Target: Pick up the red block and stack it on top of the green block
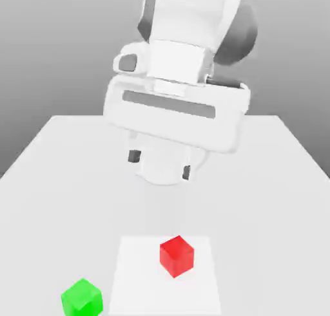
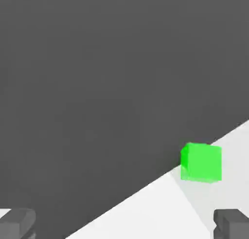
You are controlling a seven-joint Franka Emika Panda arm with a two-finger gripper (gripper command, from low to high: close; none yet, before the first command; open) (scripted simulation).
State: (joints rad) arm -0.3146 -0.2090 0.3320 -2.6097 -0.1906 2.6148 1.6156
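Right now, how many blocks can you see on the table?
2. The red block sits on the paler square patch near the table's front edge. The green block lies apart from it, toward the exterior view's left, just off that patch. None appear hidden, though the arm covers some table.
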